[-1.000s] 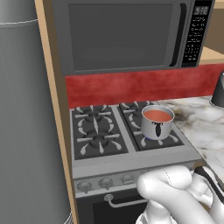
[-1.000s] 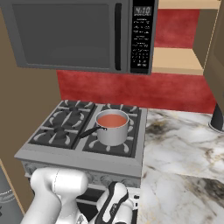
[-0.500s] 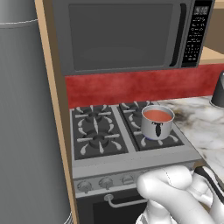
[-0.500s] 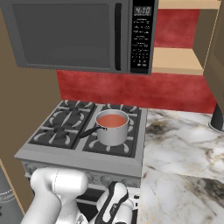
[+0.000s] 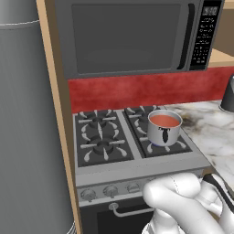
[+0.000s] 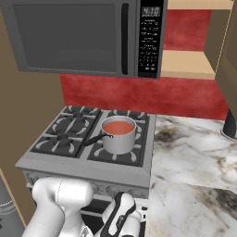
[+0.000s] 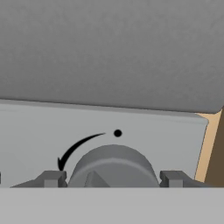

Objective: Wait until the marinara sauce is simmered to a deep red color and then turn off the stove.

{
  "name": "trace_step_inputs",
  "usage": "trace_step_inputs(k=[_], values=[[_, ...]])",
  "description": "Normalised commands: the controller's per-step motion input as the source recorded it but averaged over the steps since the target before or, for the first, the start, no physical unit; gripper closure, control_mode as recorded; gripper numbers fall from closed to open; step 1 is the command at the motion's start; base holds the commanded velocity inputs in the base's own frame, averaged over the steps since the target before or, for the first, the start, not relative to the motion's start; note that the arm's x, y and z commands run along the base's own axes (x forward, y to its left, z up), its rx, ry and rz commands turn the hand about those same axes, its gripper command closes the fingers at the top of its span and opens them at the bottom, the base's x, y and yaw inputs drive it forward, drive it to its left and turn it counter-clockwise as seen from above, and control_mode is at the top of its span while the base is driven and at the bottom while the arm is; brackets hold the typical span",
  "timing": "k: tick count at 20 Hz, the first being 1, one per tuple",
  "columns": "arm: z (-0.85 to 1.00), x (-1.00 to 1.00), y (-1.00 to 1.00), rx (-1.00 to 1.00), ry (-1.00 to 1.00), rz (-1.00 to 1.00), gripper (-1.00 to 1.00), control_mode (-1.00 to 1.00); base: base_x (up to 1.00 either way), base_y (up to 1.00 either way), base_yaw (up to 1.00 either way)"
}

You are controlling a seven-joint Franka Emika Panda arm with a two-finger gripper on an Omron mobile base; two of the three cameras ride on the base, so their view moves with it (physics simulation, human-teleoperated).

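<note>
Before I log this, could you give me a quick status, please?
Pincer open, straddling a stove knob. Marinara sauce orange-red on a lit burner. Nothing in the way.

Orange-red marinara sauce [image 5: 164,120] in a shiny steel saucepan [image 5: 163,134]; silver stove [image 5: 137,172], black grates; red backsplash [image 6: 139,95]; marble-veined, seemingly grey-white counter [image 6: 194,157].

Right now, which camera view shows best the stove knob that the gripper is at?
The hand view: the knob sits large between the gripper fingertips, below an arrow mark. The left base view shows the stove knob row small, partly behind the arm; the right base view hides part of it.
</note>
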Motion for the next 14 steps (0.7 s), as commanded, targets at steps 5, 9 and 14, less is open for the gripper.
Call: trace_step_inputs(k=[5, 9, 14], values=[[0.00, 0.00, 0.00, 0.00, 0.00, 0.00, 1.00, -1.00, 0.00, 0.00, 0.00], [0.00, 0.00, 0.00, 0.00, 0.00, 0.00, 1.00, -1.00, 0.00, 0.00, 0.00], [0.00, 0.00, 0.00, 0.00, 0.00, 0.00, 1.00, -1.00, 0.00, 0.00, 0.00]])
